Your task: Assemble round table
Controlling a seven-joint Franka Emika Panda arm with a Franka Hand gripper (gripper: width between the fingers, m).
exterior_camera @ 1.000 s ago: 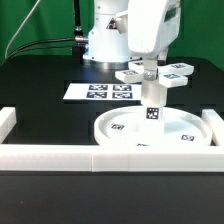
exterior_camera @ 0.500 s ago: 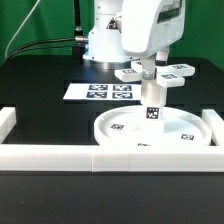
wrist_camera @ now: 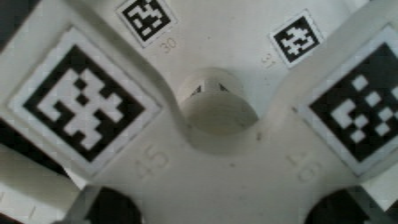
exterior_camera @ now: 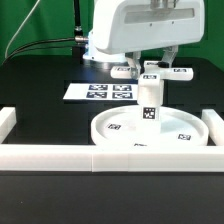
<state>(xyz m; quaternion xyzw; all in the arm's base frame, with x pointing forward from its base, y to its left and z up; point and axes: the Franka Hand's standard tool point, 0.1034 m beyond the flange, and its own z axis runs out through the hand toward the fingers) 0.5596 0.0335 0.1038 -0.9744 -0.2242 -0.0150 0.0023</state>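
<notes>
The large rimmed disc top (exterior_camera: 120, 128) lies flat at the front of the table. The short cylinder leg (exterior_camera: 150, 100) stands upright in its middle, a tag on its lower part. The cross-shaped base (exterior_camera: 180, 72) sits on top of the leg, arms spread level. My gripper (exterior_camera: 150, 67) comes straight down onto it and is shut on the base. In the wrist view the base (wrist_camera: 214, 110) fills the picture with several tags, and my dark fingertips (wrist_camera: 103, 205) flank the middle of it; the gripper (wrist_camera: 231, 206) holds it there.
The marker board (exterior_camera: 103, 91) lies flat behind the disc top, toward the exterior view's left. The long white border rail (exterior_camera: 50, 155) runs along the front, with raised ends at both sides. The robot's base (exterior_camera: 100, 45) stands at the back.
My hand has turned about its vertical axis over the leg, and the cross-shaped base has turned with it. The leg and the disc top have shifted slightly to the exterior view's left.
</notes>
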